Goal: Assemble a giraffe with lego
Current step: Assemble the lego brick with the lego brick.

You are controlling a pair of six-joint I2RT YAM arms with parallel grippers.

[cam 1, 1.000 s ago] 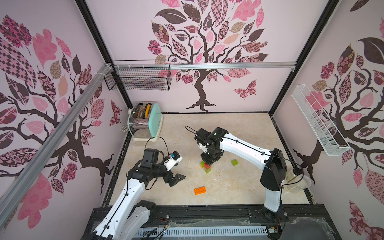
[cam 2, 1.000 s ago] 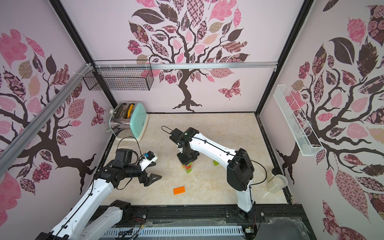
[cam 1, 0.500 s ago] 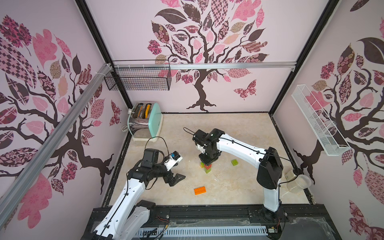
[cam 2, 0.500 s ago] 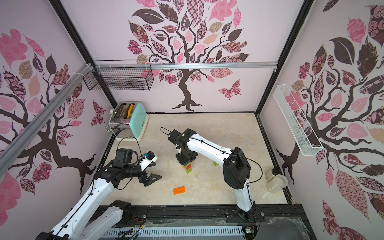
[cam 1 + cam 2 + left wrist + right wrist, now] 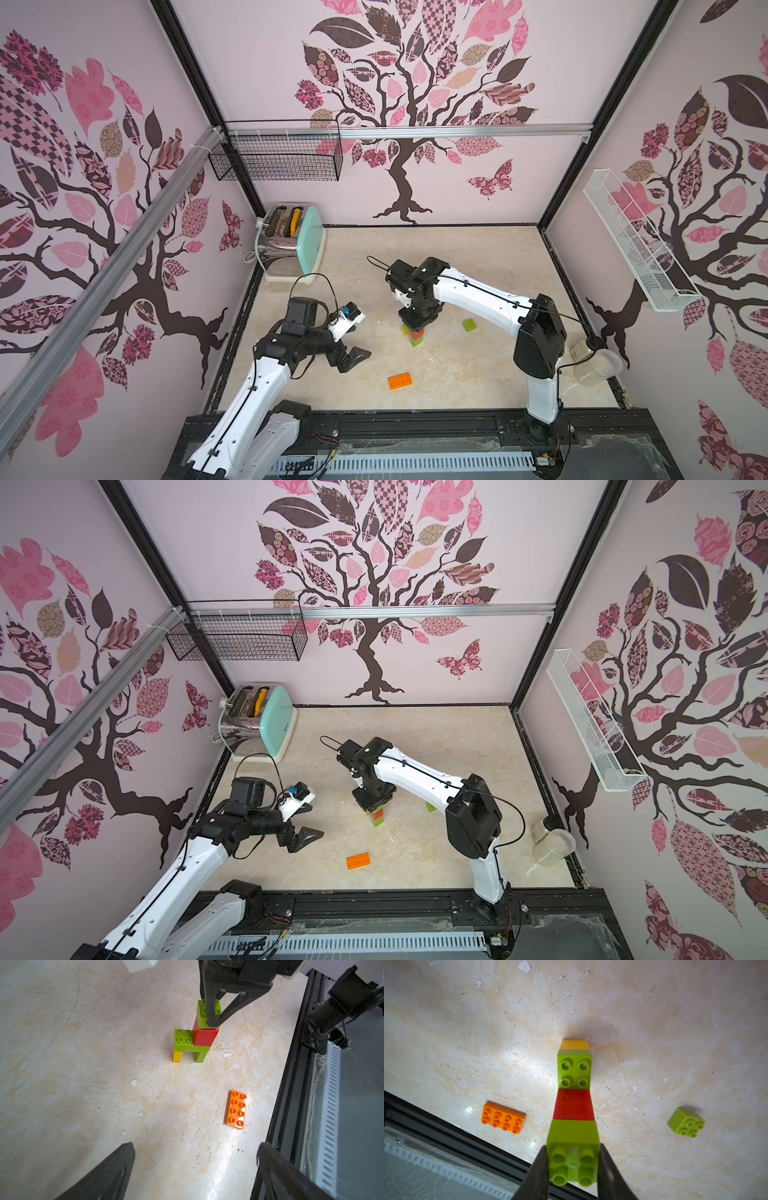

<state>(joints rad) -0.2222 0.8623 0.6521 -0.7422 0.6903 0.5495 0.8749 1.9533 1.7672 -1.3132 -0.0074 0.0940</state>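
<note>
Lime green top brick (image 5: 573, 1132) of the giraffe (image 5: 194, 1042) sits clamped in the right gripper (image 5: 572, 1155); the left gripper (image 5: 196, 1147) gapes empty, orange brick (image 5: 236, 1109) lying just ahead on the bench (image 5: 83, 1084).

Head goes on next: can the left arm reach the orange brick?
Probably yes. The orange brick lies flat and alone, just ahead of the open left gripper; the right gripper, gripping the giraffe, stands off that path.

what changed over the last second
Right arm's elbow shifted slightly toward the left arm; the right pincer stayed shut on the lime green studded plastic brick topping the giraffe. Open left pincer, flat orange studded brick and loose lime green brick did not move.
</note>
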